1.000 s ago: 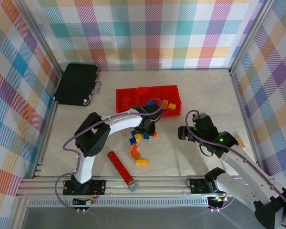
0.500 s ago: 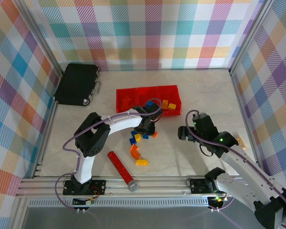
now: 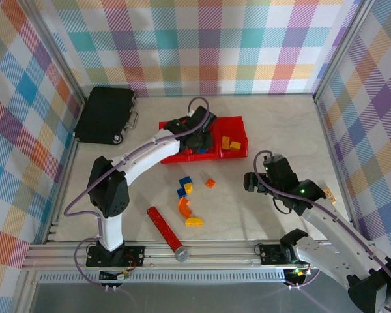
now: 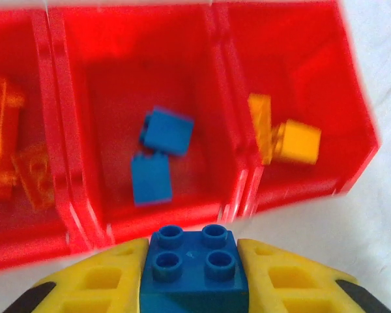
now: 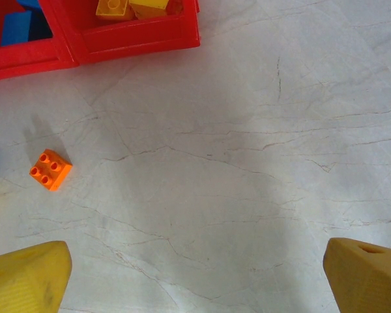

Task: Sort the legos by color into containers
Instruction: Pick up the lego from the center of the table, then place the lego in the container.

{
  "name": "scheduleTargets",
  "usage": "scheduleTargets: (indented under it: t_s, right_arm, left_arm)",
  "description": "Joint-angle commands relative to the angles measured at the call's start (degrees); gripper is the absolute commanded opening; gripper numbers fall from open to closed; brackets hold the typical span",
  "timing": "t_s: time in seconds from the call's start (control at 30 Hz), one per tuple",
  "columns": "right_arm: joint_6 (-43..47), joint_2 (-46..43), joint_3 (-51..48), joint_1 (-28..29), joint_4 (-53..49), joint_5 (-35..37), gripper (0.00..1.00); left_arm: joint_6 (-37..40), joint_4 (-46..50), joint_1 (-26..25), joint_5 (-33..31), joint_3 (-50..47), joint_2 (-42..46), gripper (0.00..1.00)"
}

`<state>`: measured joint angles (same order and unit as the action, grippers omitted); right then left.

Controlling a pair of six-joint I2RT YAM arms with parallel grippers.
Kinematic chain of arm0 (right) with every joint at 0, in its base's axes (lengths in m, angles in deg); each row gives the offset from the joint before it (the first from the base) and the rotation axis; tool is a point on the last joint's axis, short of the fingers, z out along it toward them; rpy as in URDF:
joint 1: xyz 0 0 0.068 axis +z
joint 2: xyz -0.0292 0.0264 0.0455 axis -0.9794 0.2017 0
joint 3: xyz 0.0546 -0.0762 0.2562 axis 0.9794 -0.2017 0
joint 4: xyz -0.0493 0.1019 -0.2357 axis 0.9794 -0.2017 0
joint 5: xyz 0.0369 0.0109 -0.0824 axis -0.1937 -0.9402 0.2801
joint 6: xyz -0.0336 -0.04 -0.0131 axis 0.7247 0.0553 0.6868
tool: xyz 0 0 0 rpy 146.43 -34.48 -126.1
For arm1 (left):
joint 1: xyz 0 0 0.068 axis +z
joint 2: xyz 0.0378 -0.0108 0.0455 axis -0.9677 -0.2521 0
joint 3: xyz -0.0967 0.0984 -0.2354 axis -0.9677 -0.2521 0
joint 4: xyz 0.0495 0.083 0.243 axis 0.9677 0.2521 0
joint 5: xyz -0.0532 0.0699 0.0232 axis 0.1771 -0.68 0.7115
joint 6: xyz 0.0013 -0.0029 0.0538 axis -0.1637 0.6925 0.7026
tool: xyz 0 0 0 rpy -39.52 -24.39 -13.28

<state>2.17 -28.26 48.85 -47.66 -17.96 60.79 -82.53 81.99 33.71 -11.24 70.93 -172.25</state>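
Left wrist view, bottom centre: left gripper (image 4: 192, 277) clamped on a blue four-stud brick (image 4: 192, 255), just short of the near wall of the containers (image 4: 229, 207). Beyond it, the middle bin holds two blue bricks (image 4: 158, 153). The right bin, upper right, holds two yellow bricks (image 4: 296, 141). The left bin, at the left edge, holds orange pieces (image 4: 32, 173), blurred. Right gripper (image 5: 195, 277), jaws wide apart, hangs above bare table (image 5: 247, 163); one orange brick (image 5: 50, 169) lies loose at the left of that view. Top view, centre: loose legos (image 3: 185, 186) lie below the bins.

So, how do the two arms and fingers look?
Left arm and right arm are white with black joints, each trailing a greyish-purple cable. The fingers are yellow wedges with cut-out holes. Small green lights glow on the right arm.
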Motion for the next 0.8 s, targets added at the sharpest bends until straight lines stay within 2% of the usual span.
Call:
scheduleTargets:
  t_s: [0.0, 0.17, 0.5, 0.77]
  right_arm:
    - [0.57, -0.03, 1.19, -0.38, -0.67, 0.08, 0.99]
    - [0.84, 0.36, 1.41, -0.37, -0.76, -0.38, 0.99]
    - [0.86, 0.67, 1.93, -0.39, -0.9, -0.91, 0.99]
    - [1.07, 0.58, 2.19, -0.46, -1.22, -0.78, 0.99]
  left_arm:
    - [2.75, -1.1, 2.03, -0.47, 4.9, -5.43, 0.22]
    - [3.57, -0.49, 4.24, 1.21, 13.49, -13.14, 0.21]
    - [5.43, -1.02, 6.3, -2.68, 21.3, -21.6, 0.24]
    - [8.36, -0.69, 7.33, -2.98, 24.21, -22.96, 0.36]
